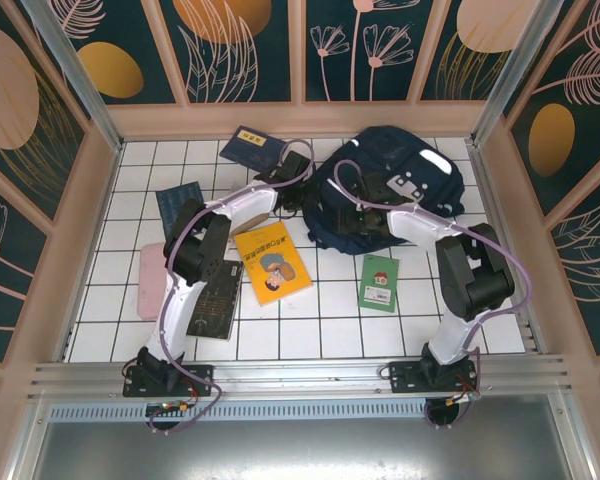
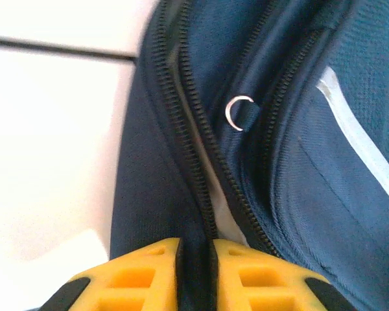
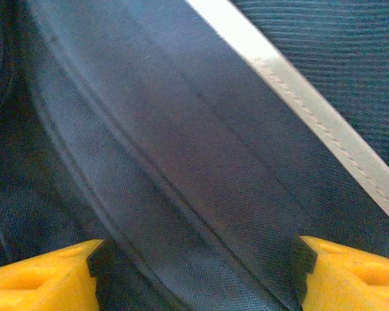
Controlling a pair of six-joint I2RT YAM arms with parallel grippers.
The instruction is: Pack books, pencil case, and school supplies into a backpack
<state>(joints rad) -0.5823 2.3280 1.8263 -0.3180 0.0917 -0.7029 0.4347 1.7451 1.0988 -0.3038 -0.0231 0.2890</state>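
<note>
1. While the books all lie outside it, the navy backpack [image 1: 420,170] sits at the far right of the tiled table [image 1: 330,330]. Both arms reach to it, so the job now is likely parting the opening.
2. The left gripper [image 2: 196,272] has its fingers almost together, pinching the dark edge by the zipper teeth [image 2: 181,142] on the bag's left side. This looks like a hold to lift or pull the flap.
3. The right gripper [image 3: 198,275] has its jaws spread wide over a fold of bag fabric beside a white stripe [image 3: 311,103]. It grips nothing and is probably lining up a second hold.
4. Waiting on the tiles:
   - yellow-orange book [image 1: 270,262], near centre
   - green booklet [image 1: 379,283], to its right
   - yellow-labelled navy book [image 1: 248,148], far
   - second navy book [image 1: 180,205], left
   - pink pencil case [image 1: 152,282], near left
5. The black book [image 1: 215,300] is partly covered by the left arm.
6. Hard to tell:
   - The bag's inside is hidden, and how far the zipper is undone is unclear.
   - A metal ring [image 2: 236,113] shows, but what it belongs to is unclear.
   - Whether the right fingers touch the fabric can't be told, as fabric fills that view.
</note>
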